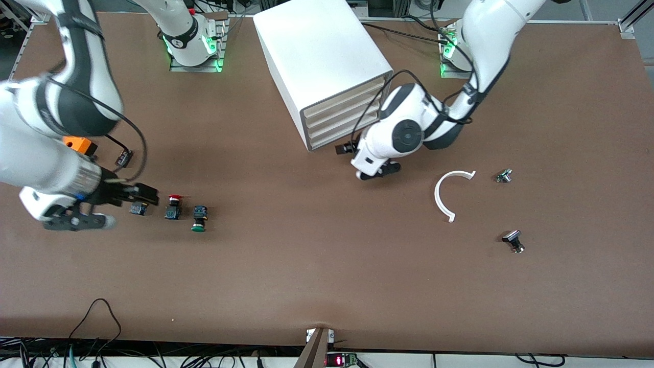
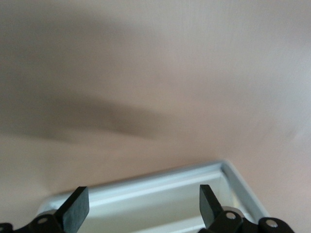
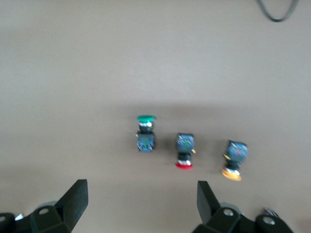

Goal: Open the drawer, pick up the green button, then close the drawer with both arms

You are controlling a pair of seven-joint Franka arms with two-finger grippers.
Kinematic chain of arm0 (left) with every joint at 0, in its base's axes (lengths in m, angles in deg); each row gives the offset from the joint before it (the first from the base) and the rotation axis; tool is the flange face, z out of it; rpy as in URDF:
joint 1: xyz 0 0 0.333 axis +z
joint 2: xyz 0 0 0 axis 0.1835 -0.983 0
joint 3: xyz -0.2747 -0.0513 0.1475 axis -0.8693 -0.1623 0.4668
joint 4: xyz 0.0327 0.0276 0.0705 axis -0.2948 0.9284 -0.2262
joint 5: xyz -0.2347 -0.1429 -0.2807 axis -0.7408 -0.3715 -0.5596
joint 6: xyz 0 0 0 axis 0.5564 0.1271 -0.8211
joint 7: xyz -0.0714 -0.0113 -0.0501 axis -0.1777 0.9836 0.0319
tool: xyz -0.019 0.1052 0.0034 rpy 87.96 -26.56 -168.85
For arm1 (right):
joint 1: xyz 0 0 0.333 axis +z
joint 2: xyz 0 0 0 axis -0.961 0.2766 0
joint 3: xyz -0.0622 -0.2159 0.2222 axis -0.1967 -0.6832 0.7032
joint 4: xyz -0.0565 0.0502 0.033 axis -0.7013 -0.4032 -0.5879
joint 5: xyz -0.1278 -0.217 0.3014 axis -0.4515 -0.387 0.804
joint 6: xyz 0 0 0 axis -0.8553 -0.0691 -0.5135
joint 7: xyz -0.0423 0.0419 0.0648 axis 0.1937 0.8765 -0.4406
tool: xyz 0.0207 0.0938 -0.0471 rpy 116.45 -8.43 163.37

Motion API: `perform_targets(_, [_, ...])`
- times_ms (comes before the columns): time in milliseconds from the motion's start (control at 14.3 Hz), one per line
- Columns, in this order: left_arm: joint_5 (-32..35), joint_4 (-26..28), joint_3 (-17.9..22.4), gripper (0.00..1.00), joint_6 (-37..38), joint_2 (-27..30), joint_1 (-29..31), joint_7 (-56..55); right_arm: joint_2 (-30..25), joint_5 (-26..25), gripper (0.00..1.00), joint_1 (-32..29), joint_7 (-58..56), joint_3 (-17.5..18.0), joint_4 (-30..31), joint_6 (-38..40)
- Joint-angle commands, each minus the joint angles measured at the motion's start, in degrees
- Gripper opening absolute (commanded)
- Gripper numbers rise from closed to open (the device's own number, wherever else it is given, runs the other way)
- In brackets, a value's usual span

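red-capped button point(image 1: 173, 207): on its side, toward the right arm's end of the desk, mid-depth | yellow-capped button point(image 1: 138, 208): just beside it, closer to that end's edge | white C-shaped strip point(image 1: 444, 197): flat, toward the left arm's end | two small dark parts point(image 1: 504, 176) point(image 1: 513, 240): near the strip, closer to that end's edge

The green-capped button point(image 1: 199, 218) is lying on its side on the table toward the right arm's end — beside a red-capped one point(image 1: 173, 207) — while the cabinet's four drawers point(image 1: 341, 118) are all sitting shut.
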Motion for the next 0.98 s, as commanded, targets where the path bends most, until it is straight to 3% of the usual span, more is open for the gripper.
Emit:
perform_targets(0, [10.52,-4.35,0.07,1.0,5.58,1.75,5.47,0.46,-7.06,-0.8,0.99,-3.1,-0.14,1.41,1.8,5.15])
perform_targets(210, [23.72,-16.46,-0.11,1.0,20.24,1.76,7.24,1.5,-12.51,-5.18,0.99,-5.12,1.43,4.13,1.8,10.24])
perform_targets(350, [25.42,-22.45,0.42,1.0,25.19,1.49,7.68,8.68,-15.24,-7.2,0.99,-5.73,6.0,6.14,1.8,14.46])
perform_targets(490, [24.38,-22.92,5.4,1.0,25.91,5.16,6.98,17.2,-18.49,-7.92,0.99,-7.05,7.24,8.61,1.8,18.07])
perform_targets(769, [15.44,-19.5,17.26,1.0,26.61,16.41,6.89,37.5,-22.01,-7.74,0.99,-6.62,7.07,8.79,1.97,21.07])
perform_targets(909, [12.25,-18.18,22.29,1.0,30.55,20.72,6.8,47.87,-22.89,-7.74,0.99,-6.62,6.55,8.71,2.41,21.6])
